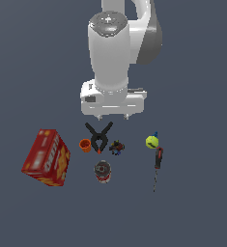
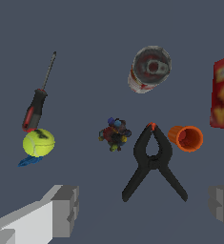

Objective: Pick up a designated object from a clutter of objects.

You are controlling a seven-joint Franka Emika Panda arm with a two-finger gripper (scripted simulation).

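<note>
The red cracker box (image 1: 46, 157) sits tilted at the exterior view's left, nearest the viewer along with the round can (image 1: 102, 171), which stands upright on the grey floor (image 1: 197, 212). The red-handled screwdriver (image 1: 157, 164) lies toward the exterior view's right, its shaft pointing toward the viewer. One step back comes the main row. The orange cup (image 1: 85, 144) stands upright, open mouth visible in the wrist view (image 2: 187, 138), just beside the black spring clamp (image 1: 99, 136) near its jaw tip; contact cannot be confirmed. The tiny dark toy (image 1: 117, 147) rests on the clamp's other side. The yellow-green ball (image 1: 152, 141) touches the screwdriver handle, with a small blue item (image 2: 30, 161) beside it. Farthest back, the gripper (image 1: 112, 116) hangs above the clamp handles, fingers (image 2: 66, 209) spread wide apart, holding nothing.
</note>
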